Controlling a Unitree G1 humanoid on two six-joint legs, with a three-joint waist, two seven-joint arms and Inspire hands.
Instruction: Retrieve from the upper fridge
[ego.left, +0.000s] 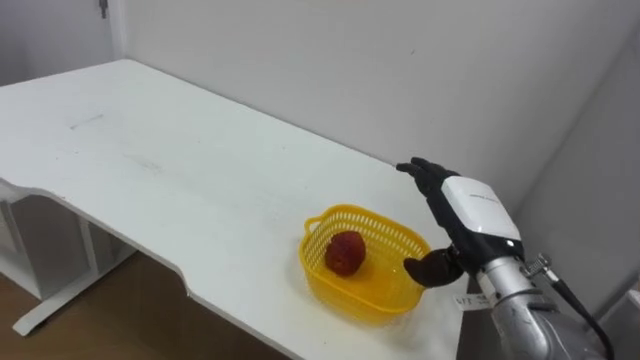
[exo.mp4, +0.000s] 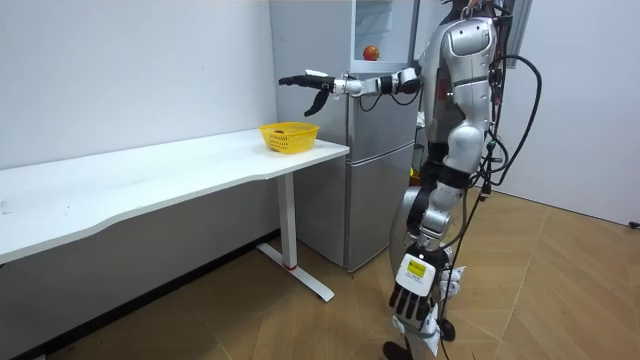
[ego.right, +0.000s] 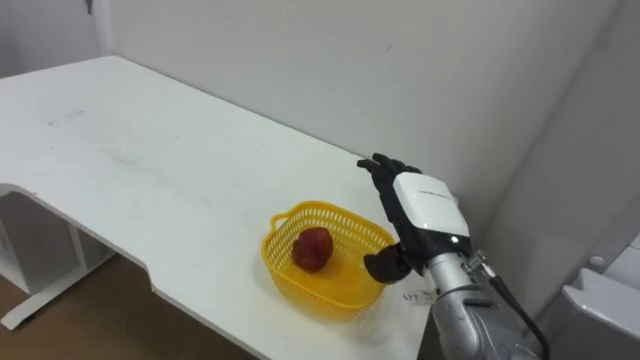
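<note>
Left eye view first: my right hand (ego.left: 470, 208) hangs in the air by the right side of a yellow plastic lattice basket (ego.left: 352, 213). Its fingers are stretched forward and loosely spread, the thumb bent down toward the rim, and there is nothing in its grasp. And there's the red round fruit (ego.left: 345, 253), lying inside the basket toward its left wall, apart from my hand. The basket sits near the right end of a long white table (ego.left: 150, 150), close to the front edge. The table runs up against a plain white wall (ego.left: 330, 60).

Over to the room view, and it adds what my eyes miss: that hand is well above the basket, not touching it, with the arm reaching out level from the shoulder. From there the basket's wall hides all but the top of the fruit. My left hand (exo.mp4: 410, 296) dangles beside my thigh, fingers slack and pointing down, empty. I'm standing upright on a wood-plank floor (exo.mp4: 560, 290), close by a tall grey fridge (exo.mp4: 375, 170) that stands just beside the table's end. Up in its top compartment, white inside showing, sits a second red fruit (exo.mp4: 371, 52).
</note>
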